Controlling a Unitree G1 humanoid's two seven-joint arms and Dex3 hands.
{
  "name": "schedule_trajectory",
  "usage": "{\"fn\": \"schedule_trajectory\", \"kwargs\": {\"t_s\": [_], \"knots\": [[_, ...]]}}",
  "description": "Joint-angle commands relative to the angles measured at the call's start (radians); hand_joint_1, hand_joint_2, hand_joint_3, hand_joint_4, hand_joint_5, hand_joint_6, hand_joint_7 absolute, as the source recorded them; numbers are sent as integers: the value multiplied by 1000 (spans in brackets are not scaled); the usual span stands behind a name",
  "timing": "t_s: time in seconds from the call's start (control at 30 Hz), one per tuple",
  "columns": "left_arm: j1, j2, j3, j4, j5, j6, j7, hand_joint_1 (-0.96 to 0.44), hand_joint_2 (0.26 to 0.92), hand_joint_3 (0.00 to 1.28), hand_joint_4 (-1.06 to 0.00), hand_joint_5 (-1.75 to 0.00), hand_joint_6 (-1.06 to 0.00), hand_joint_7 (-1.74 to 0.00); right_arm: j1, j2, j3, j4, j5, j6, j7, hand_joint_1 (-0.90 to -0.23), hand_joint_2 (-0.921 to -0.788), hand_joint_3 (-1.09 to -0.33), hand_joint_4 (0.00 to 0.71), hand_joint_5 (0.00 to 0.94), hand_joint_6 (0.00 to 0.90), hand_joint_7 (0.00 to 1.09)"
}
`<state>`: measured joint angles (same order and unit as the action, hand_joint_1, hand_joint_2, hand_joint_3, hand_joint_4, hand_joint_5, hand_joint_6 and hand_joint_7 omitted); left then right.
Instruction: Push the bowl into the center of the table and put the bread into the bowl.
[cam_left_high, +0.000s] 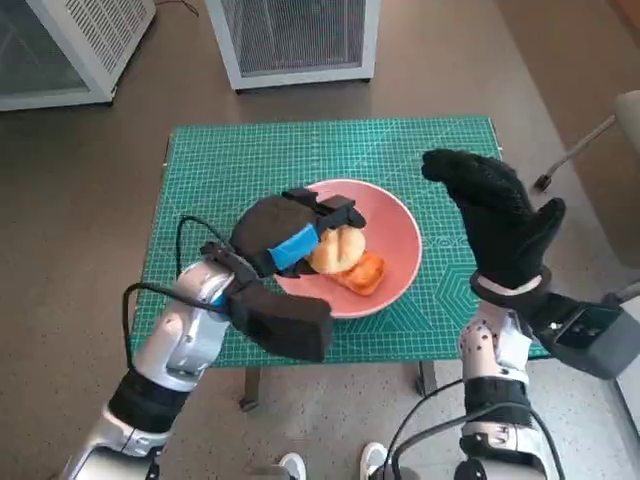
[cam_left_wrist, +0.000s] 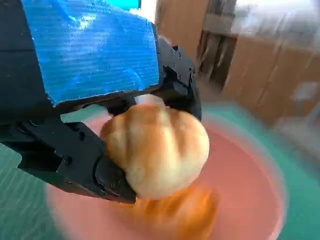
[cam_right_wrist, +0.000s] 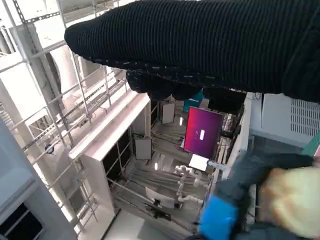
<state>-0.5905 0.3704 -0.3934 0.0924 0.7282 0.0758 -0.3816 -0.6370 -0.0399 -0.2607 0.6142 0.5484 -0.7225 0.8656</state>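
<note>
Head view: round bread (cam_left_high: 336, 249) over bowl (cam_left_high: 400, 240), without a long axis.

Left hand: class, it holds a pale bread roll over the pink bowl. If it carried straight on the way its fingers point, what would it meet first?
Probably nothing close by on the table: it would pass over the orange bread lying in the pink bowl. The hand's exact height above it is unclear.

Orange pastry (cam_left_high: 360, 272) in bowl (cam_left_high: 400, 235); rest of the rim unobstructed.
</note>
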Motion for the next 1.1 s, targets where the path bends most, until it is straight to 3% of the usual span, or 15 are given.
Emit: {"fn": "schedule_trajectory", "kwargs": {"t_s": [0.03, 0.43, 0.93, 1.1], "knots": [[-15, 12, -16, -24, 32, 33, -36, -327, 803, 21, -35, -23, -170, -149, 32, -2, -4, -2, 5, 13, -1, -594, -921, -626, 366, 4, 24, 738], [27, 18, 11, -43, -7, 2, 0, -468, 803, 10, 1, 1, -134, -89, 25, 3, -4, 5, -7, 2, -12, -592, -921, -623, 368, 5, 34, 722], [101, 42, 151, -165, -173, -56, 13, -500, 802, 5, 1, 1, -112, -67, 12, 11, 11, -1, -14, 14, -26, -584, -921, -628, 368, 4, 38, 715], [105, 44, 157, -169, -184, -62, 12, -498, 802, 4, 1, 1, -111, -64, 13, 10, 14, -2, -13, 15, -28, -585, -921, -629, 368, 4, 38, 715]]}}
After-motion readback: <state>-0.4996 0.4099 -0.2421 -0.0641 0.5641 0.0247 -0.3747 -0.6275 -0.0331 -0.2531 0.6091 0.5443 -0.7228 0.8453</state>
